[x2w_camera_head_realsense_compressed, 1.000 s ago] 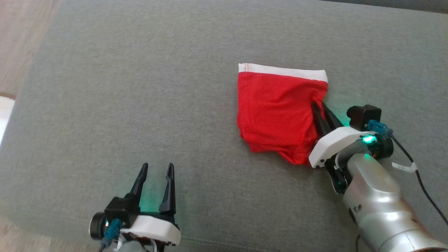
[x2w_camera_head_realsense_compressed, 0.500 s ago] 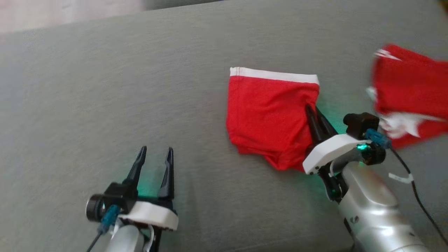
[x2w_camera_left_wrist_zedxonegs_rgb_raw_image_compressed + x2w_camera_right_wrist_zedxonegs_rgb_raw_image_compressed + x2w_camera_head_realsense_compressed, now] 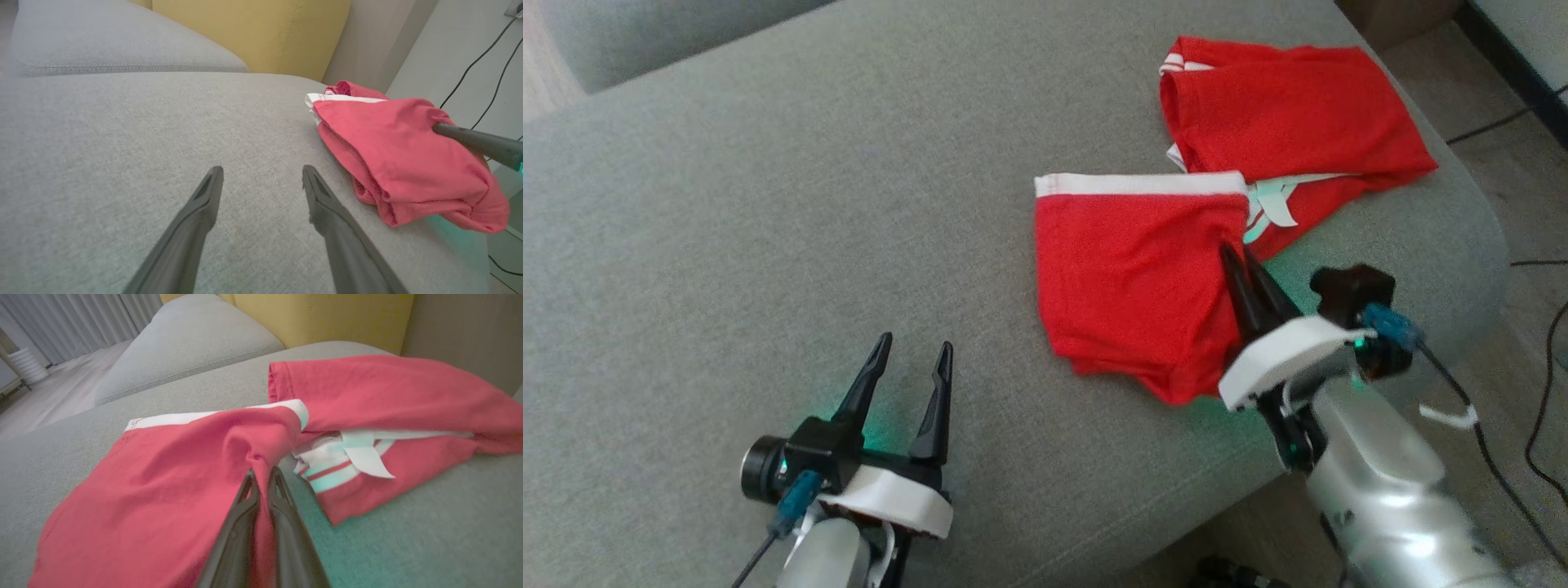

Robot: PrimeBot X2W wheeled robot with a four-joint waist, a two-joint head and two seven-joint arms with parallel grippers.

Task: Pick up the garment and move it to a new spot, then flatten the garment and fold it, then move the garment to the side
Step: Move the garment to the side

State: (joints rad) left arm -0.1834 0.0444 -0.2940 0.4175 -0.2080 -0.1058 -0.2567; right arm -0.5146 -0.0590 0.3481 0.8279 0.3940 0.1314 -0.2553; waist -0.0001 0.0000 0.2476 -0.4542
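The folded red garment, soft knit with a white waistband, sits near the right edge of the grey cushion, butting up against another red piece behind it. The right gripper is pinched tight on its right hem. The left gripper is spread wide over loads of bare cushion.

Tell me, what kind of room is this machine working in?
Probably a home living room: it works over a grey sofa seat, with a yellow backrest behind it and curtains hanging down to a pale floor.
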